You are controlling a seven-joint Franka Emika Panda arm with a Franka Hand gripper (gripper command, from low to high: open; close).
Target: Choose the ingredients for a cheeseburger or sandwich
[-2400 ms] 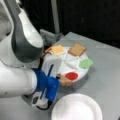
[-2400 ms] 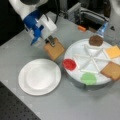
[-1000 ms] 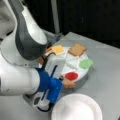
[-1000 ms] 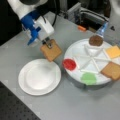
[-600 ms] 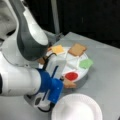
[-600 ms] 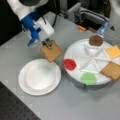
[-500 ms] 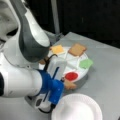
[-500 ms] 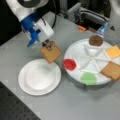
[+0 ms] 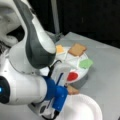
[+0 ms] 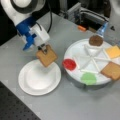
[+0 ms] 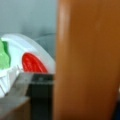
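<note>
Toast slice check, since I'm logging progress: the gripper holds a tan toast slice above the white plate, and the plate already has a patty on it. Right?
Not quite. The gripper does hold a toast slice above the white plate, but that plate is bare. A front view shows the patty in the divided tray.

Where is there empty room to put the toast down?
The small white plate is bare, and the gripper holds a toast slice over its upper edge. Grey table below both plates is open too. The divided tray is crowded: tomato, lettuce, patty, cheese, another toast.
</note>
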